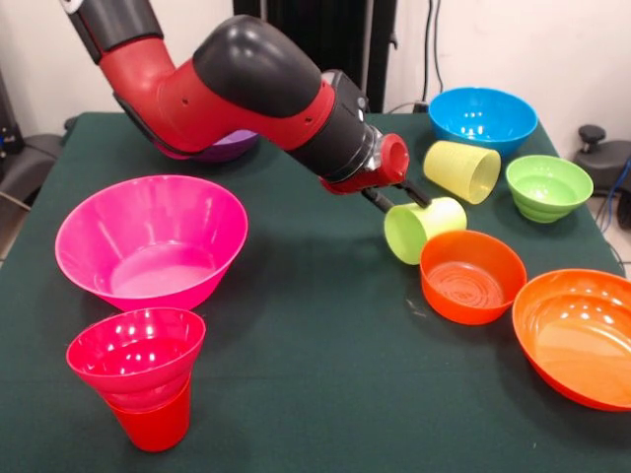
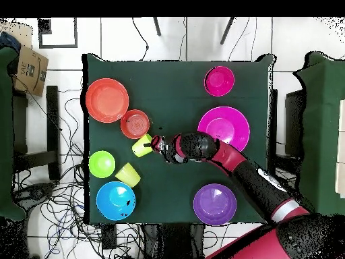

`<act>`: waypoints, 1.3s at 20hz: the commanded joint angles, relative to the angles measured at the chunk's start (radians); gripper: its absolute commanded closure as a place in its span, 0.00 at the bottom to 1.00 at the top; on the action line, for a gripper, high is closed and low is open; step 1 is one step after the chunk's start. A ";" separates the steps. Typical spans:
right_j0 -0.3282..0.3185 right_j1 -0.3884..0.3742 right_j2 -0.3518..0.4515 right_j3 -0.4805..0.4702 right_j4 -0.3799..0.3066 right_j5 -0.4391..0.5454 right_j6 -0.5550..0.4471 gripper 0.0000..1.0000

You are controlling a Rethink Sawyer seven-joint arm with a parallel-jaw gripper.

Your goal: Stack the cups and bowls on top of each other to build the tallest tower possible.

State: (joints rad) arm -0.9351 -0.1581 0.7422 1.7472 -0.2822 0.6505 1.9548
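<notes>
My end effector [image 1: 406,197] grips the lime cup [image 1: 422,228] by its rim; cup tipped on its side, mouth toward the front camera, just beside the small orange bowl [image 1: 472,276]. Whether it rests on the tabletop [image 1: 315,374] or hangs clear, I cannot tell. Yellow cup [image 1: 462,170] lies on its side between the blue bowl [image 1: 482,119] and the lime cup. Magenta bowl [image 1: 136,353] sits in the upright red cup [image 1: 153,422], near the large pink bowl [image 1: 150,239].

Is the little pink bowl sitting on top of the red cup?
Yes, in the front view the small magenta bowl rests in the mouth of the upright red cup at the table's near corner.
</notes>
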 commanded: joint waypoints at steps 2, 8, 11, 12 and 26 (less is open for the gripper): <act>0.017 0.146 -0.078 -0.159 -0.157 -0.108 -0.183 0.00; 0.004 0.114 -0.070 -0.131 -0.158 -0.083 -0.176 0.00; 0.002 0.116 -0.068 -0.134 -0.156 -0.076 -0.177 0.00; 0.001 0.111 -0.067 -0.131 -0.155 -0.072 -0.175 0.00; 0.021 0.060 -0.115 -0.182 -0.178 -0.006 -0.173 0.00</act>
State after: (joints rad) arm -0.9572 -0.1325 0.7578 1.7455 -0.2940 0.6547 1.9546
